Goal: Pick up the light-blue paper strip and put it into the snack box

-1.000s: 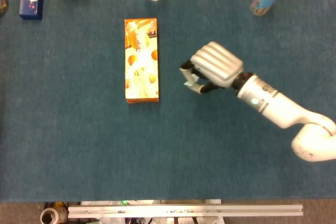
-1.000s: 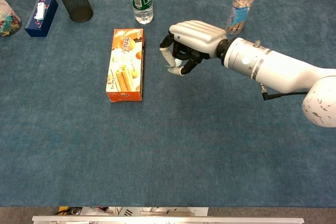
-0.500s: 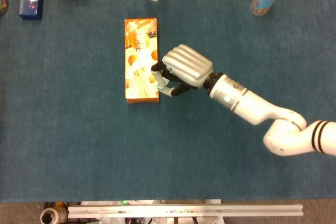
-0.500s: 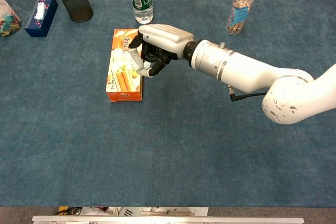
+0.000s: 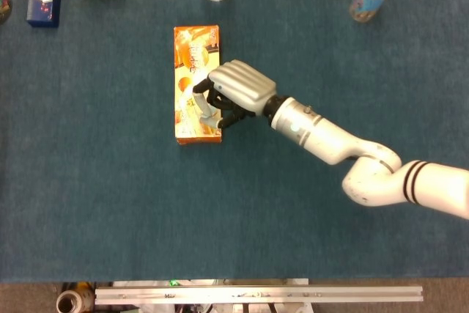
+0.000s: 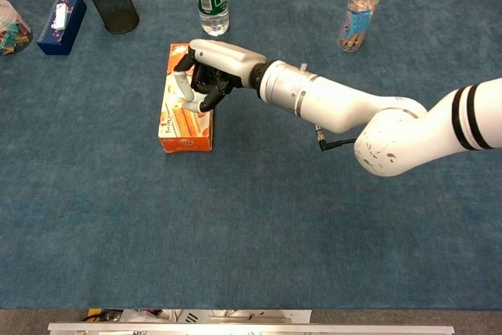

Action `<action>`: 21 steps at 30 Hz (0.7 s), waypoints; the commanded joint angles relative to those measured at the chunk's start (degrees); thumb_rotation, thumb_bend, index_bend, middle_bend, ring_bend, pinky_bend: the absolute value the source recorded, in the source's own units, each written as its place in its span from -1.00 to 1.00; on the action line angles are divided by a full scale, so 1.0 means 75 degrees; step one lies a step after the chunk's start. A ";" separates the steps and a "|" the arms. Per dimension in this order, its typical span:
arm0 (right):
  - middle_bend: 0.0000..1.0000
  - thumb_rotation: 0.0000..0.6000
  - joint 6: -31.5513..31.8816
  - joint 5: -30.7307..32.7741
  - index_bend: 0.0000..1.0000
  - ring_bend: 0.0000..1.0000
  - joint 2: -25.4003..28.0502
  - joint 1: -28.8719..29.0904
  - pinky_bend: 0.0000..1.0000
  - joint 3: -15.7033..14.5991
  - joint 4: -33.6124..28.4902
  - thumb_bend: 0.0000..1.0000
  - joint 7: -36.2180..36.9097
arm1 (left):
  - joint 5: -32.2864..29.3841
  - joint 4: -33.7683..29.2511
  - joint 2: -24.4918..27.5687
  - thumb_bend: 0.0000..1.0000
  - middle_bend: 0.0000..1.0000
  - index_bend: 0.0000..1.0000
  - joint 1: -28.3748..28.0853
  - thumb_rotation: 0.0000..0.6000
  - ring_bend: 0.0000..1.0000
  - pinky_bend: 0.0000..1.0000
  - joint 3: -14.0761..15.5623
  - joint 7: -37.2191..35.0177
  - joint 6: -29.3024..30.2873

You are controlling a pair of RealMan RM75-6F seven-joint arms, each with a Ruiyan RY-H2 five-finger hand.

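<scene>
Head view is showing the light-blue paper strip [image 5: 207,116] as a pale sliver pinched in the curled fingers of the right hand [image 5: 233,93], which is hovering over the near half of the orange snack box [image 5: 192,64]. Judging by this, pickup and carry are done — only the release onto the box is remaining. Half a second ago the hand was just reaching the box's right edge; a second ago it was well apart to the right. Left hand is not showing in either view.
</scene>
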 commanded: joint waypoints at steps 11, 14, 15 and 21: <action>1.00 1.00 0.0015 -0.0245 0.39 1.00 -0.0976 0.0649 1.00 -0.0119 0.1642 -0.45 0.1171 | -0.0155 0.0050 -0.0001 -0.47 -0.51 -0.66 0.0062 1.00 -0.58 -0.72 -0.0043 -0.0025 -0.0019; 1.00 1.00 0.0064 -0.0279 0.39 1.00 -0.1089 0.0693 1.00 -0.0179 0.1840 -0.45 0.1335 | -0.0181 0.0084 -0.0018 -0.47 -0.51 -0.66 0.0065 1.00 -0.58 -0.72 -0.0047 -0.0052 -0.0045; 1.00 1.00 0.0073 -0.0280 0.39 1.00 -0.1132 0.0714 1.00 -0.0189 0.1913 -0.45 0.1399 | -0.0188 0.0090 -0.0021 -0.47 -0.51 -0.66 0.0060 1.00 -0.58 -0.72 -0.0048 -0.0056 -0.0062; 1.00 1.00 0.0098 -0.0280 0.38 1.00 -0.1280 0.0781 1.00 -0.0253 0.2200 -0.46 0.1530 | -0.0204 0.0135 -0.0038 -0.47 -0.51 -0.66 0.0067 1.00 -0.58 -0.72 -0.0068 -0.0110 -0.0063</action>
